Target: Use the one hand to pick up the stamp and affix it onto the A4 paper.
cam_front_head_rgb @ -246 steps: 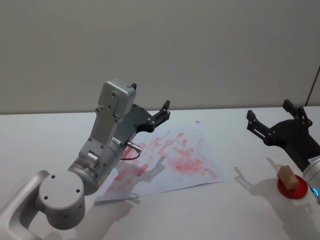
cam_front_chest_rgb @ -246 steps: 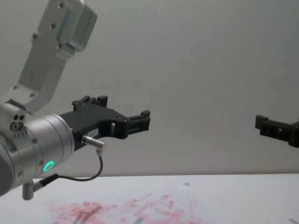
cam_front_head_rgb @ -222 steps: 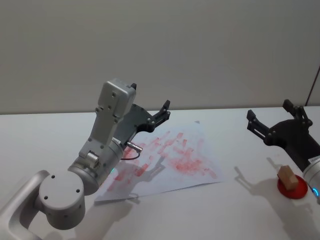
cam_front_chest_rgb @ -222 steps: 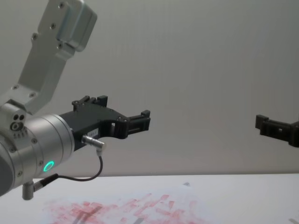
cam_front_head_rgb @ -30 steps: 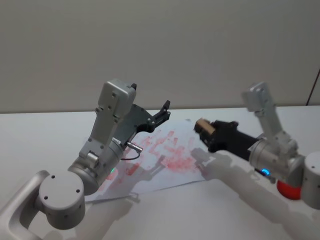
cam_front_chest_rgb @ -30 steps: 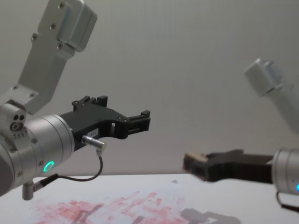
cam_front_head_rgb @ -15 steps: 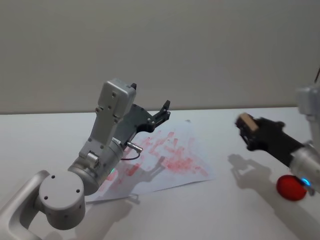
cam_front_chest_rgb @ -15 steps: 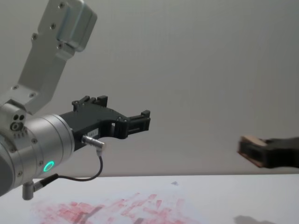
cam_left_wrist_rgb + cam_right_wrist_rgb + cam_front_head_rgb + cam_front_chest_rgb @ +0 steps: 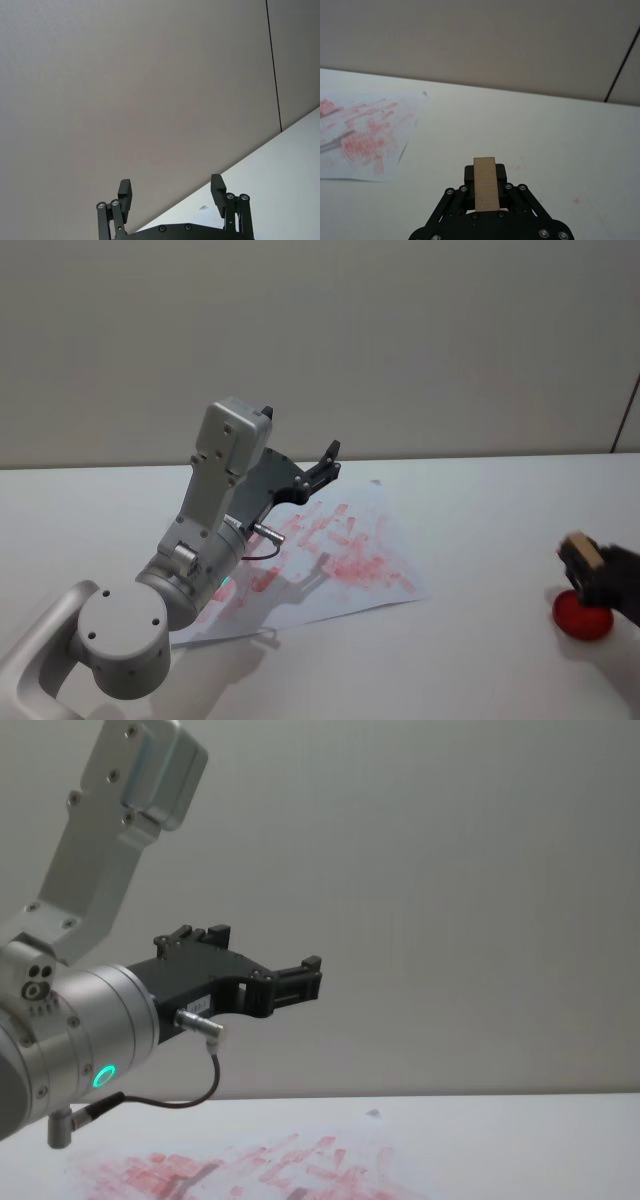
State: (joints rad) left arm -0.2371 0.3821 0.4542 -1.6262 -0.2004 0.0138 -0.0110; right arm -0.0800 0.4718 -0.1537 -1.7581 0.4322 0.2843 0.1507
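The stamp (image 9: pixel 485 183) sits clamped between my right gripper (image 9: pixel 600 580) fingers at the head view's right edge, just above the red ink pad (image 9: pixel 583 617). It looks light, rigid wood — best held by its flat sides. The A4 paper (image 9: pixel 385 550) lies well apart, centre-left. My left gripper (image 9: pixel 172 197) hangs open above it — idle.

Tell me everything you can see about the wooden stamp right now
The stamp is a small light-brown block that looks like plain wood, with a flat, unmarked upper face. It sits clamped between the fingers of the right claw, standing out past them. In the head view it is held above the white table, over a round red pad, well to the right of the A4 paper.
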